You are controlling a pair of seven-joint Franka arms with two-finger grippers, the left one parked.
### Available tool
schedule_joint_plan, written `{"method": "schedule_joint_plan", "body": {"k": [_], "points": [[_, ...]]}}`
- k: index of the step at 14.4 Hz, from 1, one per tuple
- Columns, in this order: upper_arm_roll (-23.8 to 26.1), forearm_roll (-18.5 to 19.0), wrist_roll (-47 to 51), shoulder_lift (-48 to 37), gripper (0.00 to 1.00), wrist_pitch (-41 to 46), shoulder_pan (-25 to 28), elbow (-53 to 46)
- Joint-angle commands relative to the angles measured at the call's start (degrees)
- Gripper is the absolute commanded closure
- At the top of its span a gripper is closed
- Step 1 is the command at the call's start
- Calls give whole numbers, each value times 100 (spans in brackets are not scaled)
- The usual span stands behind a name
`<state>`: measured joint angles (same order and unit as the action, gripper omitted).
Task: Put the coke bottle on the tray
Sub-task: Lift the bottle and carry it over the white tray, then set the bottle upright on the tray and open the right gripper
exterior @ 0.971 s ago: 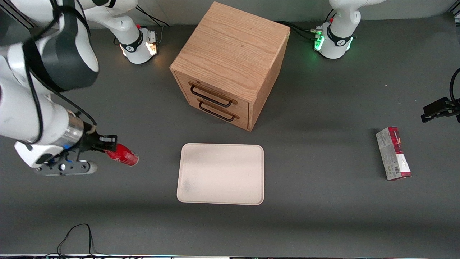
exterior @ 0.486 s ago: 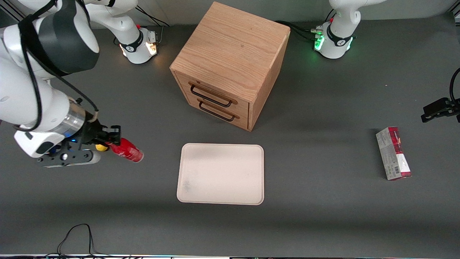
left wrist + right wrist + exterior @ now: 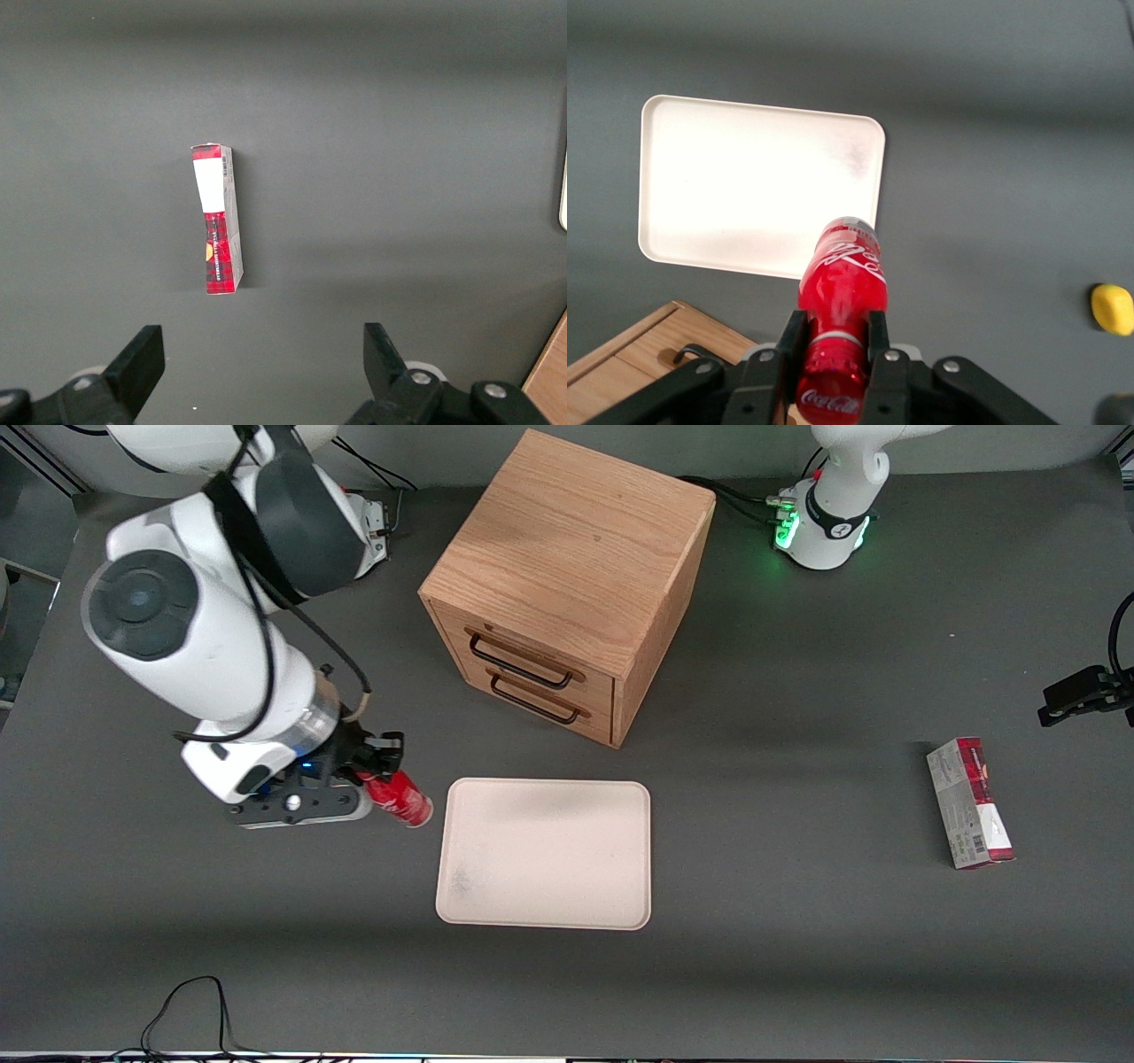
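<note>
Pincer (image 3: pixel 379 766): I see mine clamped on the coke bottle's neck end, one finger (image 3: pixel 792 341) on each side of it, held above the worktop just beside the tray's short edge that faces the working arm's end.
Coke bottle (image 3: pixel 400 797): carried in the air, tilted, its base pointing toward the tray; from my wrist camera its base overlaps the tray's rim near one corner, though I cannot tell whether it is truly above the tray.
Tray (image 3: pixel 544 854): lying flat on the worktop, midway along its length, nearer the front camera than the cabinet, with nothing on it.
Wooden drawer cabinet (image 3: pixel 567 584): standing farther from the front camera than the tray, its two handled drawers facing the tray.
Carton (image 3: pixel 969 802): red and grey, lying flat toward the parked arm's end of the worktop, well apart from the tray.
Yellow lump (image 3: pixel 1112 309): on the worktop, visible only through my wrist camera, well apart from the tray.
Worktop (image 3: pixel 797 957): dark grey.
</note>
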<state>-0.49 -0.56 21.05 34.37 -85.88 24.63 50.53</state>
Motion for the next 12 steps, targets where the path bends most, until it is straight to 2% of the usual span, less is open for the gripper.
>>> {"method": "schedule_joint_plan", "body": {"k": [1, 12], "points": [[-30, 82, 110, 516, 100, -287, -37, -307], [-21, 82, 83, 1968, 100, -1562, -81, -236]]}}
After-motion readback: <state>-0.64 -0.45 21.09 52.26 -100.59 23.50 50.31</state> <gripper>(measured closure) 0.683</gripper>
